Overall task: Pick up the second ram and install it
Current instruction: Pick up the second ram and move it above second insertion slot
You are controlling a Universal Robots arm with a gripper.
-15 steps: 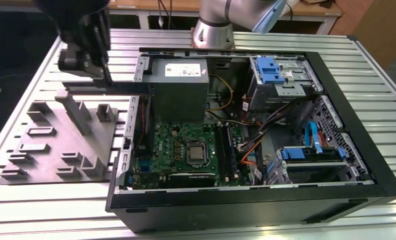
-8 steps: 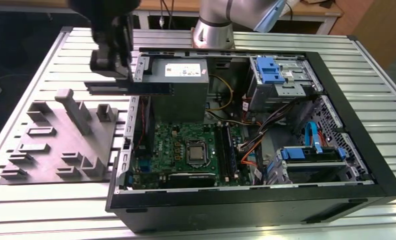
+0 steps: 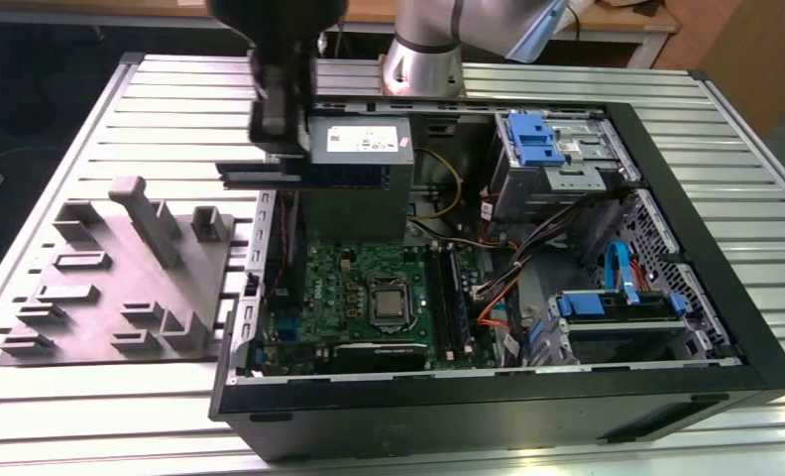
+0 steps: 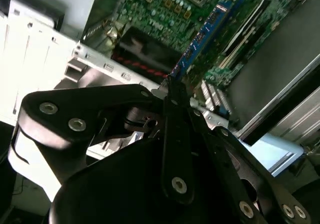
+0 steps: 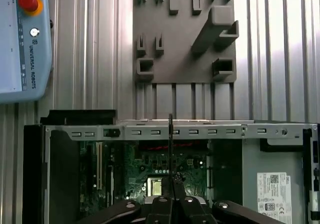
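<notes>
Gripper [image 4: 172, 92]: clamped; I see its black fingertips pinching the second ram [image 4: 200, 38] near its middle (clearest in the second wrist view).
Second ram: off the surface, carried above the open computer case [image 3: 710, 297]. In the first wrist view I get it edge-on, a thin dark line [image 5: 170, 144] crossing the case's metal rail and the board below.
Motherboard [image 3: 353, 288]: green, flat on the case floor, with the ram raised over it and not seated in any slot.
Power supply [image 3: 360, 144]: just beside the gripper in the exterior view.
Grey fixture plate [image 3: 115, 288]: on the slatted aluminium surface [image 3: 102, 416], at the exterior view's left of the case.
Teach pendant [image 5: 20, 44]: lying on the surface.
</notes>
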